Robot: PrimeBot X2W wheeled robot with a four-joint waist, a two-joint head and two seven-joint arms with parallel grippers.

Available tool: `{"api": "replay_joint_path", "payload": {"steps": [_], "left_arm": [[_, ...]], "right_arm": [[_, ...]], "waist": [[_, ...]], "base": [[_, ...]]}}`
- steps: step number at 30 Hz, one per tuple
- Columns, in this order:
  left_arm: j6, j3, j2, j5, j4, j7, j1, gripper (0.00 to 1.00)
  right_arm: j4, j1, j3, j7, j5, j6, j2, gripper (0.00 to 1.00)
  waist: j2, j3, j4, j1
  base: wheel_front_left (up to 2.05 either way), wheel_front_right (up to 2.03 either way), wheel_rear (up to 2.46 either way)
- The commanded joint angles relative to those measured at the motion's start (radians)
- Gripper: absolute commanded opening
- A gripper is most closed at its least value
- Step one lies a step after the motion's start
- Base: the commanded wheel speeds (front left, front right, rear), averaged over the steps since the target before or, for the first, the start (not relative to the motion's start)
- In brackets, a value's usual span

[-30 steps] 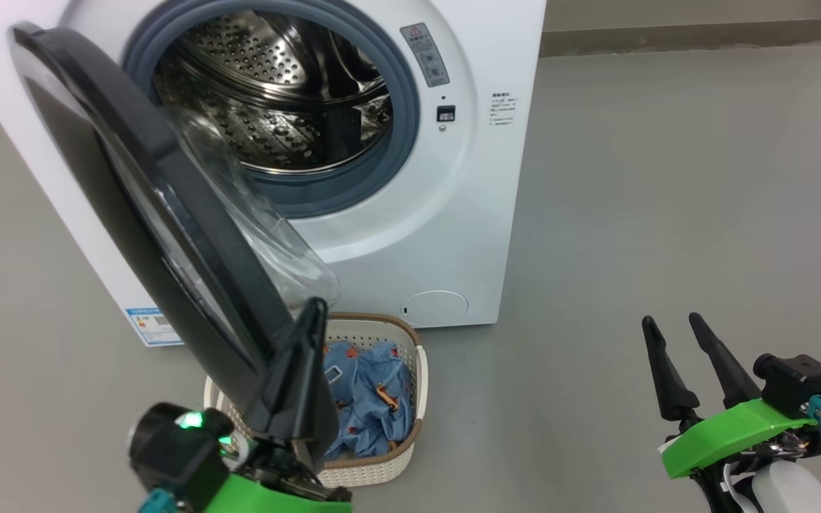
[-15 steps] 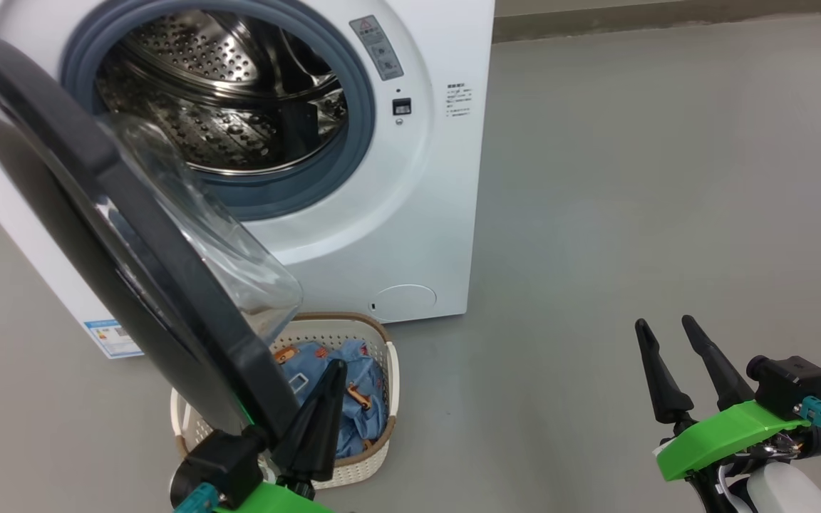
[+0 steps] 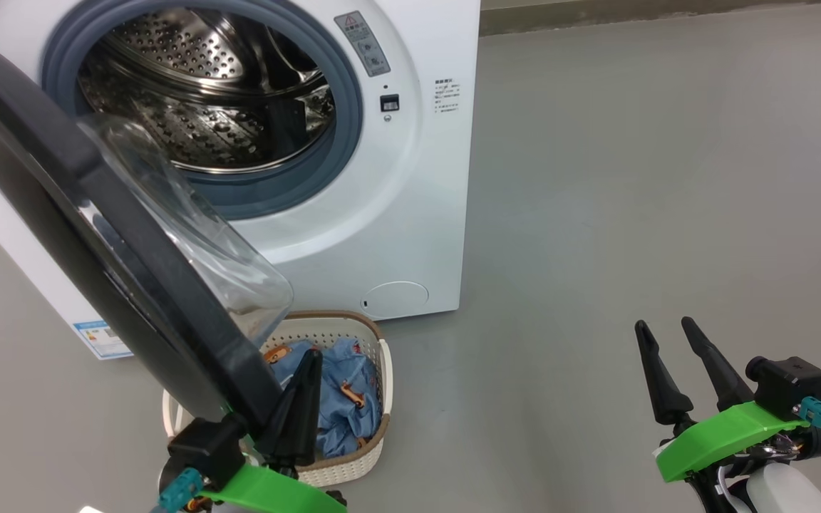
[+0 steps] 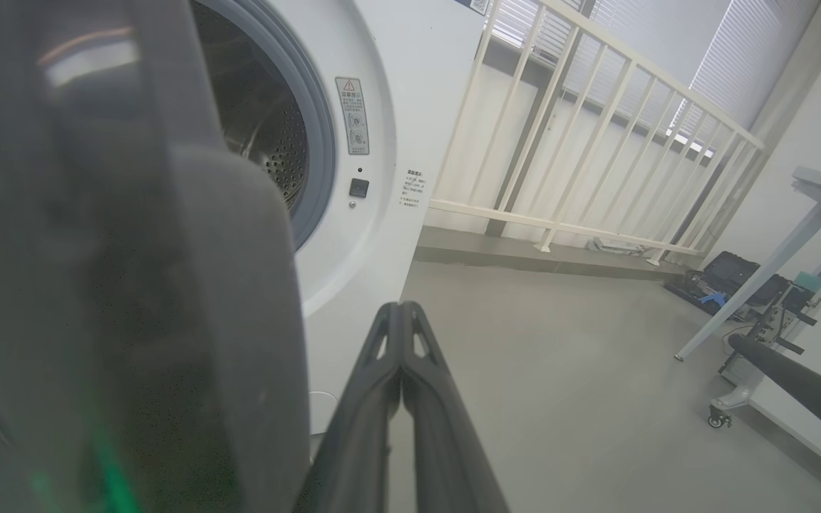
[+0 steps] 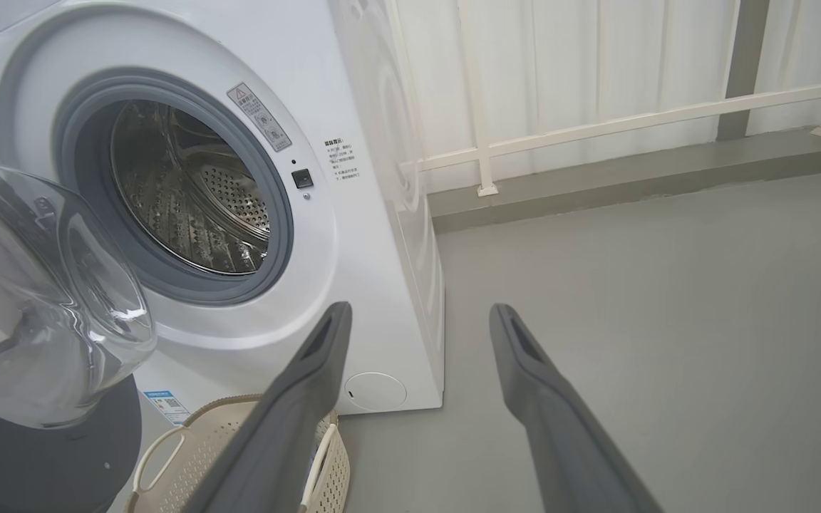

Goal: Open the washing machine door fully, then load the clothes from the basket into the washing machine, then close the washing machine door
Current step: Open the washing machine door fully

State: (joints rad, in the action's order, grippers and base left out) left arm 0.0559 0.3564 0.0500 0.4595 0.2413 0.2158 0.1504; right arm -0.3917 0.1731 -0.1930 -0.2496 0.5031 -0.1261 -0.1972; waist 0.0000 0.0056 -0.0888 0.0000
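L gripper [image 3: 308,362], its 2 fingers pressed together on nothing, is seen at the lower rim of the part-open washing machine door [image 3: 61,164], which overhangs the basket [image 3: 353,467] of clothes [image 3: 343,402]; R gripper [image 3: 665,328] is held spread; the glossy rim may be slipped off & the door swung back.

The room is bright, and the light is soft and even. The floor [image 3: 631,178] beside the machine [image 3: 410,214] has only faint shadows. The drum [image 3: 197,107] inside the machine shines with little white spots. The door [image 4: 97,285] in front of the machine is so near the left wrist camera that it looks dark and blurry, with a green glow low down. Daylight glares through the blinds [image 4: 738,50] past the machine.
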Motion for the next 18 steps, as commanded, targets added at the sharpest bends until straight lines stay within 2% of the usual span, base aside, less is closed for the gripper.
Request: {"api": "replay_joint_path", "payload": {"steps": [1, 9, 18], "left_arm": [[-0.007, -0.036, 0.011, 0.011, -0.014, 0.013, 0.042, 0.0], [-0.027, -0.062, 0.023, 0.029, 0.003, 0.015, 0.027, 0.0], [-0.053, -0.075, 0.043, 0.039, -0.018, -0.011, 0.01, 0.0]], "right_arm": [[0.019, 0.025, -0.02, -0.012, 0.008, -0.005, -0.013, 1.0], [0.013, 0.022, -0.022, -0.012, 0.012, -0.005, -0.009, 1.0], [0.012, 0.017, -0.024, -0.012, 0.02, -0.005, -0.001, 1.0]], "waist": [[0.0, 0.0, 0.006, 0.0], [0.0, -0.004, 0.058, 0.0], [0.0, -0.015, 0.148, 0.0]], "base": [[0.0, 0.0, 0.0], [0.0, 0.0, 0.0], [0.0, 0.0, 0.0]]}}
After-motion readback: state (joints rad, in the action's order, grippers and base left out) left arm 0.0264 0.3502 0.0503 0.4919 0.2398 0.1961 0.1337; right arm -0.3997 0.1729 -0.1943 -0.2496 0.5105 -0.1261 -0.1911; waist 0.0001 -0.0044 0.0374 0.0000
